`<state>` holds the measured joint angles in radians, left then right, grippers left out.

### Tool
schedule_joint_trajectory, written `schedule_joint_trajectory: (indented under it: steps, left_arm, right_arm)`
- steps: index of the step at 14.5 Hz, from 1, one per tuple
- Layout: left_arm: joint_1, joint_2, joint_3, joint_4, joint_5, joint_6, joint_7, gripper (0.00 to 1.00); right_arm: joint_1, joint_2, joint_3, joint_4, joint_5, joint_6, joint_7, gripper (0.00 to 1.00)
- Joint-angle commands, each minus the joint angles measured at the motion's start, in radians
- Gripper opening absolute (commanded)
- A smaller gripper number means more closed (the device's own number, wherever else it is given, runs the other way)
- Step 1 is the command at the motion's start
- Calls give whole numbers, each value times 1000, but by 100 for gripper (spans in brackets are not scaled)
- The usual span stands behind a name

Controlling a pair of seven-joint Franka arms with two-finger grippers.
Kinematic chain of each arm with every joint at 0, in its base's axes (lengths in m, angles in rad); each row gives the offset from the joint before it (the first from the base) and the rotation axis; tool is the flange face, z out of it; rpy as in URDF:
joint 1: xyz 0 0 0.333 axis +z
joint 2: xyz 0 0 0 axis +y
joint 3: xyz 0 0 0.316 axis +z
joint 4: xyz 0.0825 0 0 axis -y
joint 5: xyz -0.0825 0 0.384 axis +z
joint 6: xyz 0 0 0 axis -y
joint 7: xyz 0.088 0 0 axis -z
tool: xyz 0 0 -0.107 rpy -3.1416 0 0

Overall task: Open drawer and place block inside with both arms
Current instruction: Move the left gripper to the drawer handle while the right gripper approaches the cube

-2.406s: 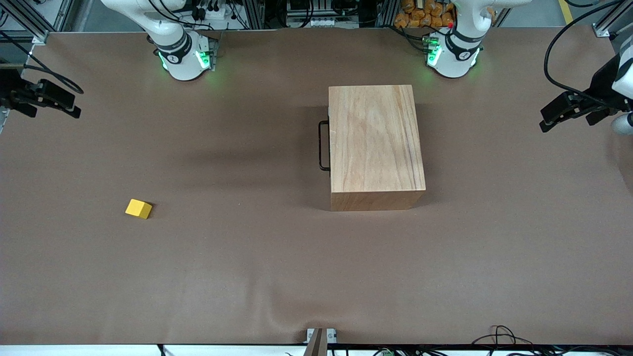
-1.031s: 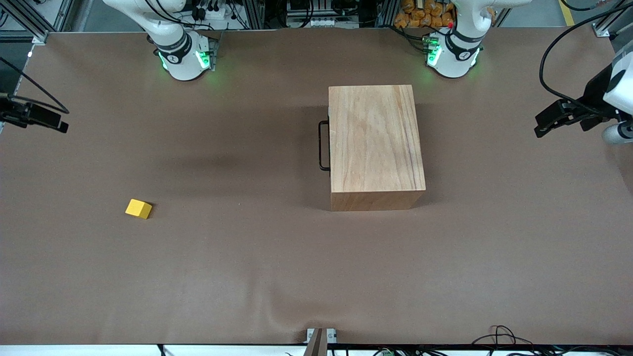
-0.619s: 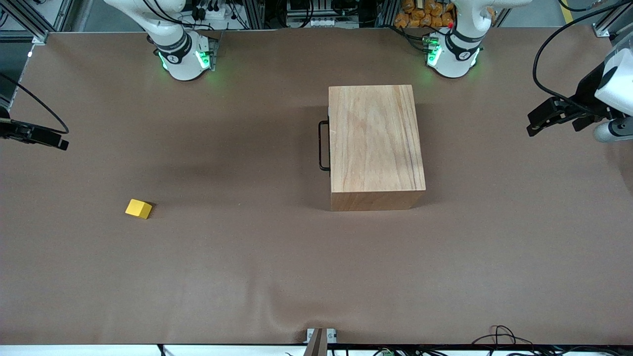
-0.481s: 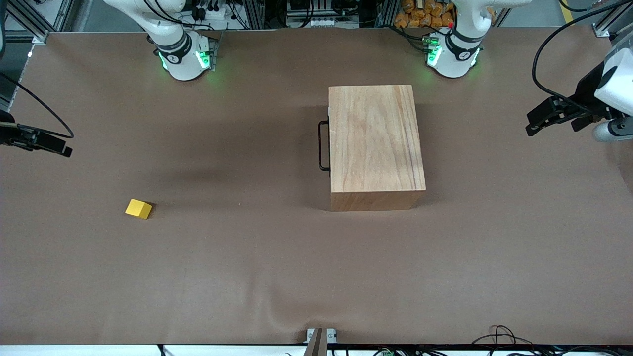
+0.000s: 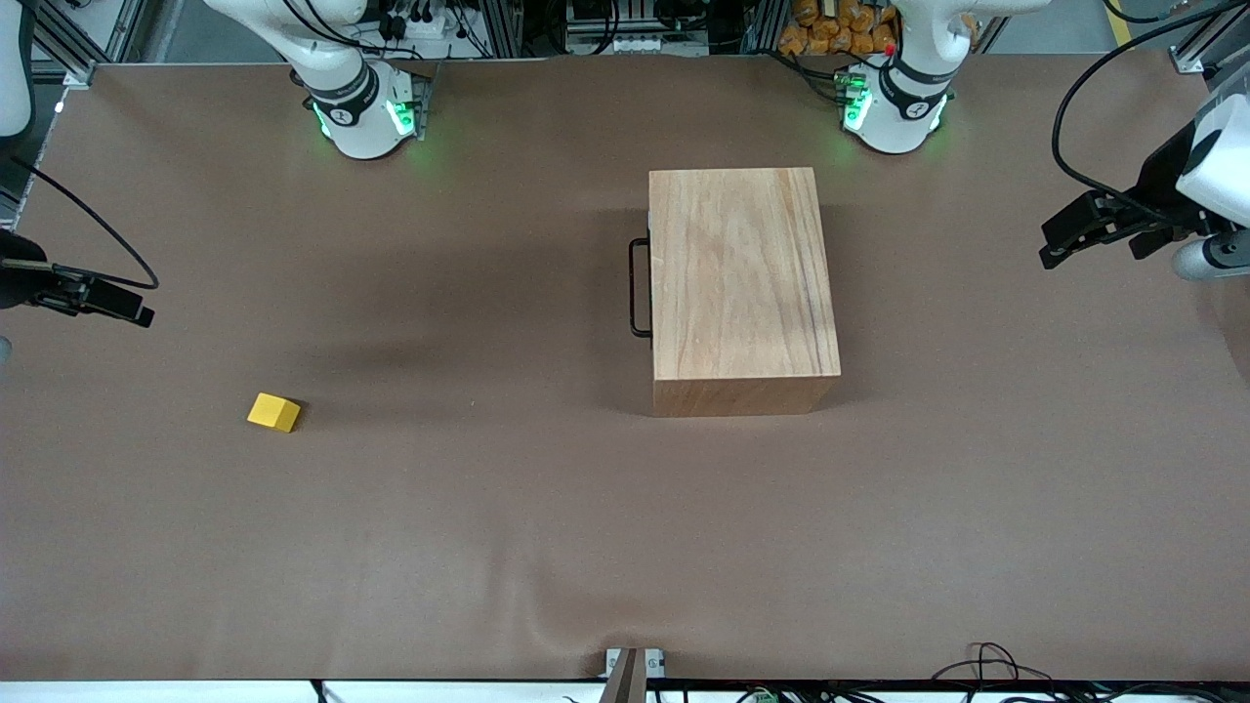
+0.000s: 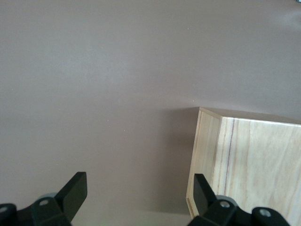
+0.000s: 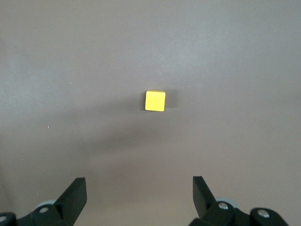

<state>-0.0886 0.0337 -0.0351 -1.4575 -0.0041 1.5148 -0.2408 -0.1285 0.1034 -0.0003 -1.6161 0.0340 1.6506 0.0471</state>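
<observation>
The wooden cabinet (image 5: 742, 288) stands mid-table with its drawer shut; the black loop handle (image 5: 637, 288) faces the right arm's end. The yellow block (image 5: 273, 412) lies on the table toward the right arm's end, nearer the front camera than the cabinet. It also shows in the right wrist view (image 7: 155, 100). My right gripper (image 5: 137, 314) is open and empty, in the air at the right arm's end of the table. My left gripper (image 5: 1050, 256) is open and empty, in the air at the left arm's end. The cabinet's corner shows in the left wrist view (image 6: 244, 165).
The brown table cover (image 5: 488, 547) has a wrinkle near the front edge. Cables (image 5: 986, 664) lie at the front edge toward the left arm's end. The arm bases (image 5: 366, 117) stand along the table's edge farthest from the front camera.
My right gripper has moved down the view, toward the block. My left gripper has shifted slightly toward the cabinet. Block and cabinet have not moved.
</observation>
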Motion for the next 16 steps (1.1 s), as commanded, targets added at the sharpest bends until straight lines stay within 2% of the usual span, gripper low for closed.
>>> schedule_joint_trajectory:
  steps: [1, 11, 13, 16]
  left_arm:
    - [13, 5, 0, 20, -11, -22, 0, 100]
    - [13, 11, 0, 19, -19, -24, -12, 100]
    - [-6, 15, -5, 14, -19, -22, -18, 100]
    - [-107, 73, -42, 25, -4, -22, -193, 100]
  right_arm:
    - [0, 12, -1, -14, -3, 17, 2, 100]
    - [-13, 29, -1, -73, -3, 61, 2, 100]
    - [-11, 29, -1, -77, -3, 61, 2, 100]
    - [-13, 27, -1, -82, -3, 61, 2, 100]
